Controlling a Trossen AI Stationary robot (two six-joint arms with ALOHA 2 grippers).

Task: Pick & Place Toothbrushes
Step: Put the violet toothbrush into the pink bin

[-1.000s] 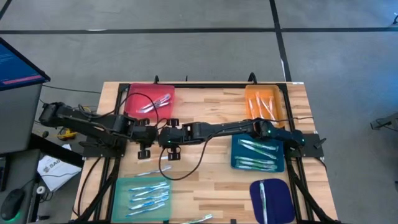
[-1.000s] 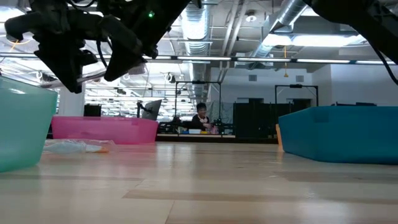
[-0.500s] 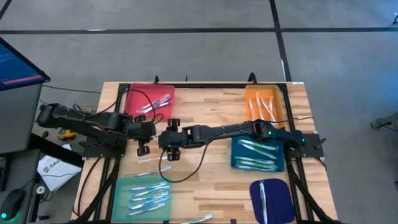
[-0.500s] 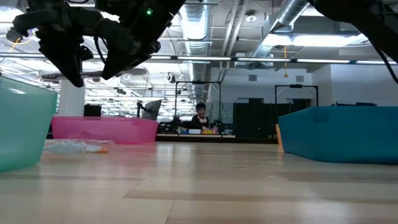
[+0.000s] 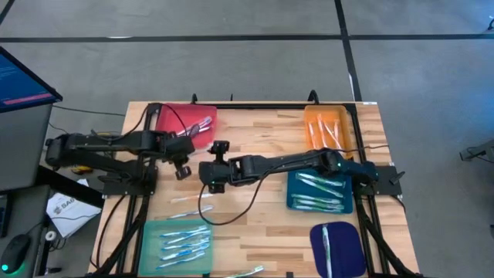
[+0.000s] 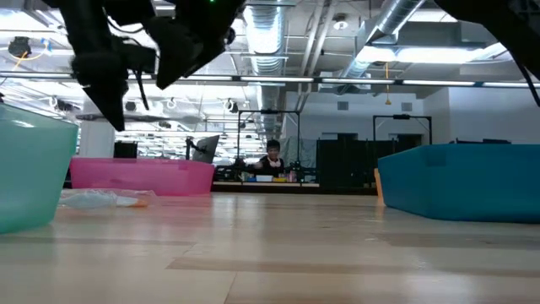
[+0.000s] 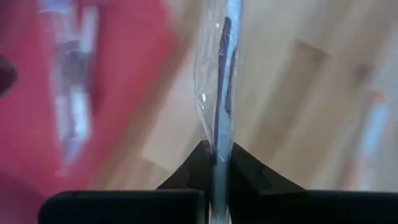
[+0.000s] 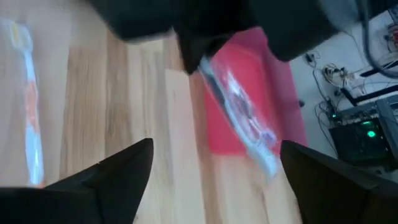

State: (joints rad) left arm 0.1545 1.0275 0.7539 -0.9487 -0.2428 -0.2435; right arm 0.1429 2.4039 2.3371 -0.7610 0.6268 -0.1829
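1. Left gripper (image 5: pixel 182 167) sits just beside the near edge of the red tray (image 5: pixel 164 122). Its fingers are pinched on a wrapped toothbrush (image 7: pixel 221 118), which stands between the pads in the left wrist view.
2. Red tray holds a few toothbrushes already; the held one looks bound for it, not yet released.
3. Near-left teal tray (image 5: pixel 150 249) carries a batch of toothbrushes. Two loose toothbrushes (image 5: pixel 185 208) lie on the bare table (image 5: pixel 255 224) just beyond it, and another lies at the near table edge: these appear still unsorted.
4. Right gripper (image 5: pixel 214 166) is at table centre, close to the left one, fingers spread wide and empty.
5. Right side: orange tray (image 5: pixel 312 123), blue tray (image 5: pixel 295 193) and dark blue tray (image 5: pixel 347 255) each hold toothbrushes. Judged partly done.
6. Hard to read: both wrist views are smeared; brush colours cannot be told. The low view shows the arms only as dark shapes overhead.
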